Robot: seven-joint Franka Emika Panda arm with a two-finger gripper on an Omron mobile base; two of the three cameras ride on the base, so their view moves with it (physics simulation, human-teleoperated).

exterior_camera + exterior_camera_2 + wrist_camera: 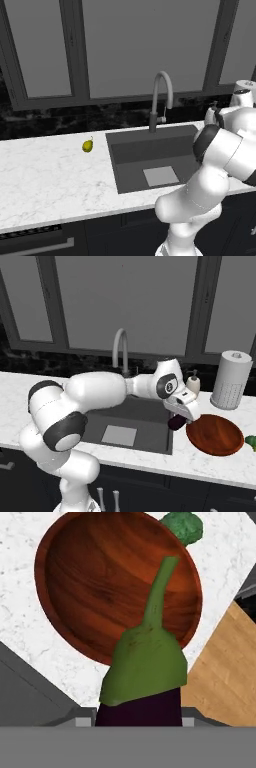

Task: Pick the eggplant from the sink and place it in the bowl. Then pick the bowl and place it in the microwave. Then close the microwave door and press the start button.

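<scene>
- Pincer (176,420) is closed on the eggplant (142,684); hand view shows the purple body clamped between the fingertips, green cap and stem pointing away from the camera.
- In the right base view the eggplant (174,422) hangs under the hand, above the right edge of the sink (145,428), just beside the bowl's left rim.
- Bowl (95,572) sits on the white marble desk (30,637) right of the sink; it looks empty. The eggplant is lifted clear of the basin but not yet over the bowl's middle.
- A green leafy thing (184,526) lies just past the bowl's far rim; keep the drop away from it.
- Further out: paper towel roll (231,379) and soap bottle (193,384) behind the bowl, faucet (161,95) behind the sink, a pear (88,145) on the desk well left of the sink.
- Progress, my read: pick is done, carry is nearly done. Left: move over the bowl, release, then grab the bowl, load it into the microwave, close the door, hit start.
- Most of the task is still ahead.
</scene>
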